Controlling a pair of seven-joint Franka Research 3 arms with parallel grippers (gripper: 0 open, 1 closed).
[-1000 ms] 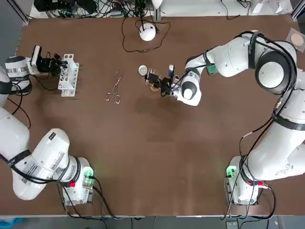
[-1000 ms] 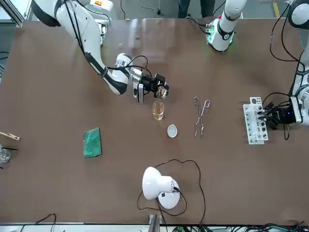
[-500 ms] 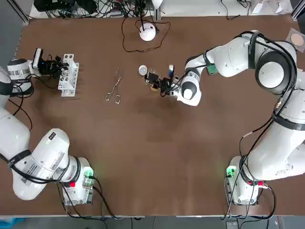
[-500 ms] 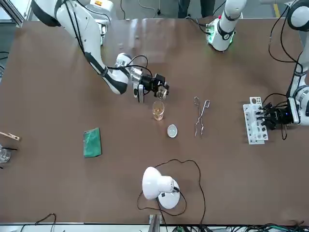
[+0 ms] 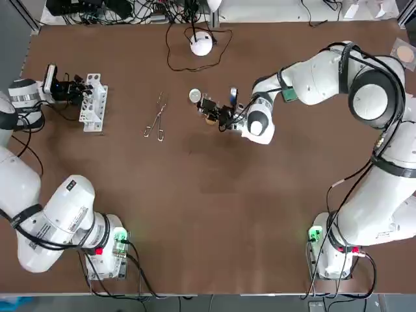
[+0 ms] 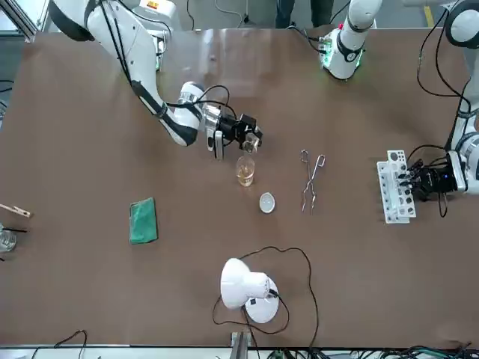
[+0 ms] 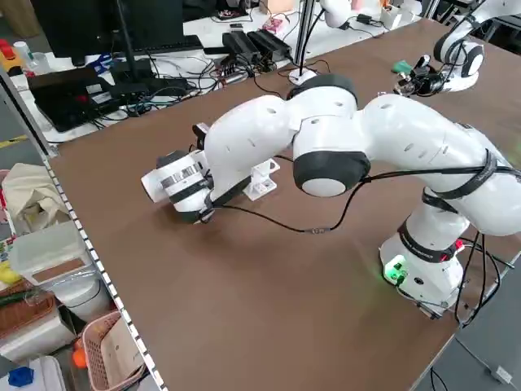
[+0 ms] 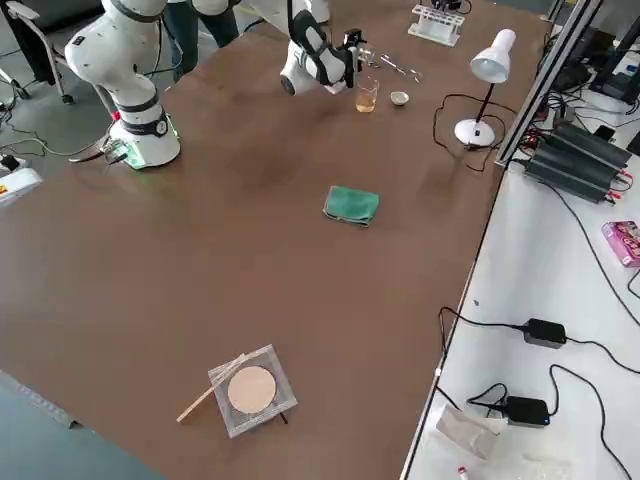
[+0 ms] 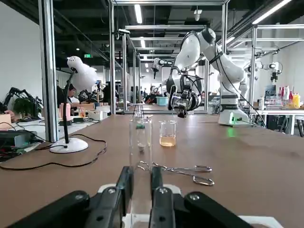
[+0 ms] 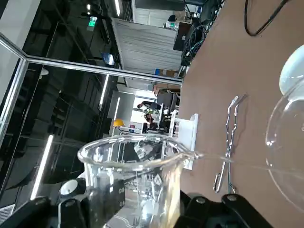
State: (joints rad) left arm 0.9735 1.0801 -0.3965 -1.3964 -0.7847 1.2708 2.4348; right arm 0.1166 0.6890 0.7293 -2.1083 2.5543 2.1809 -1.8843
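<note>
Leaning over the amber-filled beaker (image 6: 245, 172) mid-surface (image 5: 195, 195), the small glass beaker (image 10: 135, 175) sits clamped in the right gripper (image 6: 247, 139). It looks light, slick and fragile, best gripped round its wall. The left gripper (image 5: 77, 88), far left, pinches a test tube (image 9: 141, 135) in the rack (image 5: 94, 107).

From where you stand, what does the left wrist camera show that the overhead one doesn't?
Only the left wrist view: the test tube between the closed fingers of the left gripper. Only the top view: the small white dish and the green cloth. Both: the tongs, the lamp, and the right gripper holding a small spouted glass tilted above the beaker.
</note>
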